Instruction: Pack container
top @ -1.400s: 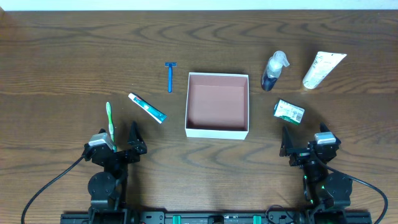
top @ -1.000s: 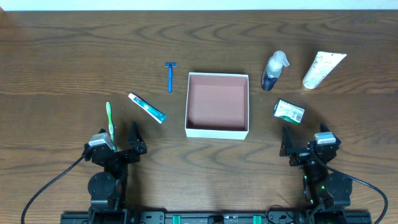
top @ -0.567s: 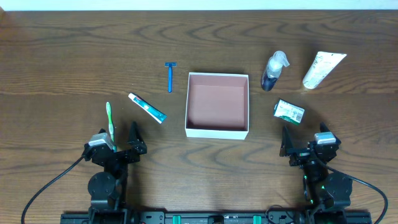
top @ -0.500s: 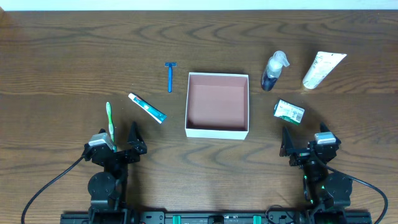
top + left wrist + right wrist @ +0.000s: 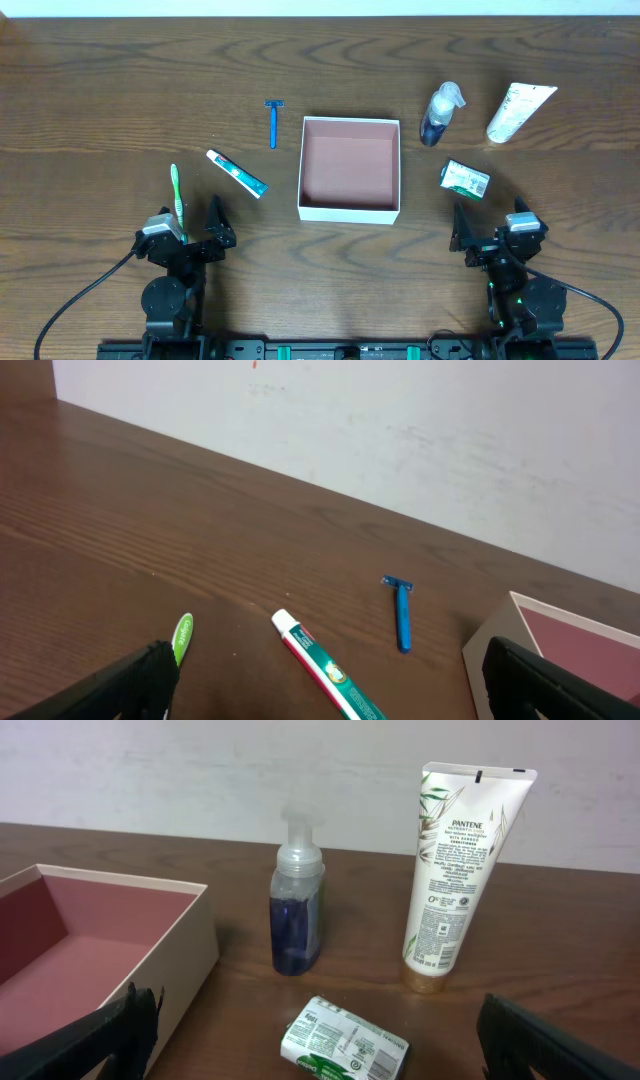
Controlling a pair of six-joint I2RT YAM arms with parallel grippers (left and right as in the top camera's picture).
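The container [image 5: 349, 210], a square shallow box with white walls and a pinkish-brown inside, sits mid-table with nothing in it; it also shows in the left wrist view [image 5: 500, 650] and the right wrist view [image 5: 185, 945]. Left of it lie a blue razor [image 5: 273, 122], a toothpaste tube [image 5: 237, 173] and a green toothbrush [image 5: 177, 195]. Right of it are a pump bottle [image 5: 440, 113], a white tube [image 5: 518, 111] and a green soap bar [image 5: 465, 179]. My left gripper [image 5: 187, 236] and right gripper [image 5: 490, 232] are both open and empty near the front edge.
The wood table [image 5: 100, 90] runs to a white wall at the back. Black cables trail from both arm bases at the front corners.
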